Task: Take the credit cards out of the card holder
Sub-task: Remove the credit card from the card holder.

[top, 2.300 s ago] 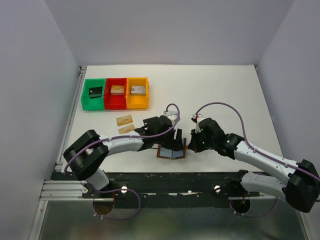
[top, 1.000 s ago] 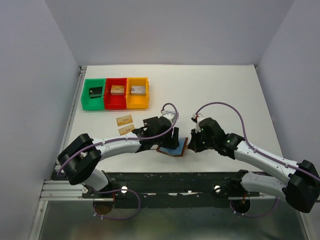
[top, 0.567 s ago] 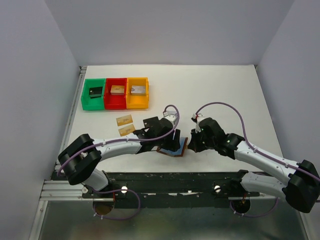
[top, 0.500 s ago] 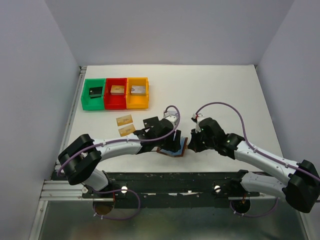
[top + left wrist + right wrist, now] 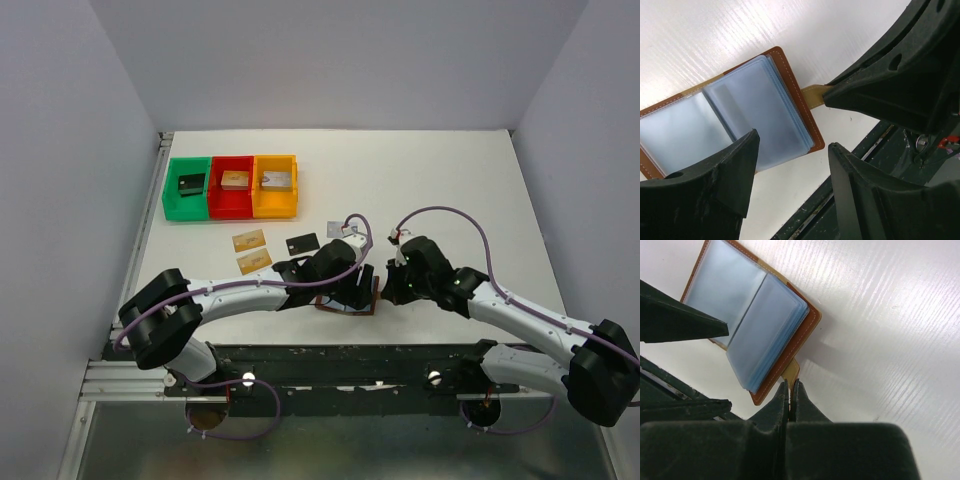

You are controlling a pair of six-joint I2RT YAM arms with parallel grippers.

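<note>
Now that the left gripper (image 5: 792, 150) has shifted over the card holder (image 5: 765, 100), fingers spread and empty above its open pockets, a dark card (image 5: 303, 243) and a pale card (image 5: 335, 229) show beyond the holder, beside two tan credit cards (image 5: 250, 241). The right gripper (image 5: 790, 385) stays pinched on the holder's snap tab (image 5: 791, 371), so another extraction seems next.

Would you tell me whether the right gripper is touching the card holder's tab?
Touching. The right wrist view shows the right gripper shut on the tan tab of the card holder.
</note>
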